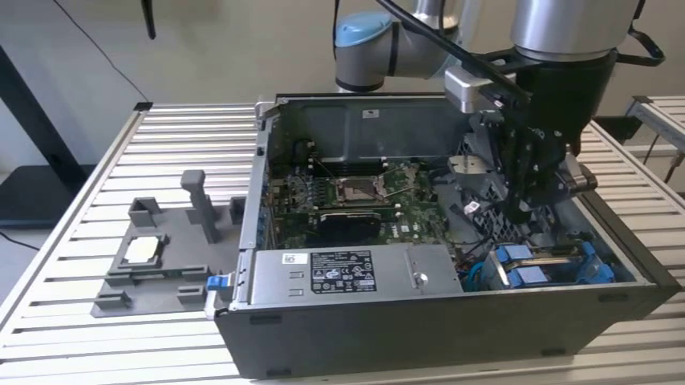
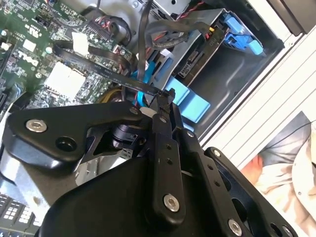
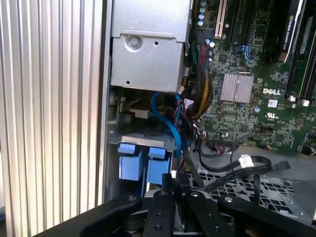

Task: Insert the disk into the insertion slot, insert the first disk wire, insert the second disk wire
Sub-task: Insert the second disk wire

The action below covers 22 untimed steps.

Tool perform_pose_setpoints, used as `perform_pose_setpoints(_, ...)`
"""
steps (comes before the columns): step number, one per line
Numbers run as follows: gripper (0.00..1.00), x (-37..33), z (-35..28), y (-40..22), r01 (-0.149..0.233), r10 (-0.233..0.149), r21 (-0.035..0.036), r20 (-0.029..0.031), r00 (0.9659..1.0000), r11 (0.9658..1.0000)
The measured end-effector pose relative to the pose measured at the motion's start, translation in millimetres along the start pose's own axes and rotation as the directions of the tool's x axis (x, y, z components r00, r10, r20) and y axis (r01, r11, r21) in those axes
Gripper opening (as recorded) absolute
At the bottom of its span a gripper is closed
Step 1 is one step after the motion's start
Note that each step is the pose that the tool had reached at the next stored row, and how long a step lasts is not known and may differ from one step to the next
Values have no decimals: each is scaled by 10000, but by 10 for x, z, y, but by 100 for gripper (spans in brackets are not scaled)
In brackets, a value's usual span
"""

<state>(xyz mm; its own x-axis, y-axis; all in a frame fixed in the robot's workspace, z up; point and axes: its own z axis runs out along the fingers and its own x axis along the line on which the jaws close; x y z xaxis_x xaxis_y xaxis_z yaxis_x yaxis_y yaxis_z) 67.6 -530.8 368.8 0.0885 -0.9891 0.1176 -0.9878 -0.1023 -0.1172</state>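
Note:
The disk's blue carrier tabs [image 1: 535,269] sit in the drive bay at the case corner on the exterior view's right; the same tabs [image 3: 140,162] [image 2: 190,101] show in both wrist views. My gripper [image 1: 521,210] hangs inside the open case just behind that bay. Its black fingers [image 2: 165,106] are shut on a thin flat black wire [image 2: 98,66] at their tips. That wire [image 3: 237,173] runs off from the gripper [image 3: 174,181] to a loose black connector [image 3: 284,165]. A blue wire [image 3: 168,121] curves down toward the bay.
The motherboard [image 1: 354,200] fills the case floor, with a grey power supply box [image 1: 342,277] along the front wall. Bundled cables [image 3: 200,94] crowd the space by the bay. A grey fixture [image 1: 160,257] stands on the slatted table [image 1: 107,160] outside the case.

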Motion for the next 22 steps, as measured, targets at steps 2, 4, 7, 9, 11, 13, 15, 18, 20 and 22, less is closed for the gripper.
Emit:
perform_pose_setpoints(2,16,21,4,-12,6,-6,-67,17,10000,10000)
perform_pose_setpoints(4,16,40,10,-28,7,-7,-105,47,10000,9999)
perform_pose_setpoints(7,16,55,23,-49,-15,17,-95,217,9998,10000)
perform_pose_setpoints(9,16,63,30,-58,-41,44,-82,378,9993,10000)
perform_pose_setpoints(11,16,71,35,-64,-70,74,-70,540,9985,10000)
perform_pose_setpoints(13,16,84,37,-68,-76,82,-107,571,9983,9999)
perform_pose_setpoints(15,16,100,40,-77,-69,80,-194,586,9983,9998)
perform_pose_setpoints(18,16,127,46,-100,-49,72,-381,613,9981,9993)
perform_pose_setpoints(20,16,143,50,-118,-41,70,-460,635,9980,9989)
perform_pose_setpoints(22,16,158,55,-143,-36,70,-508,659,9978,9987)
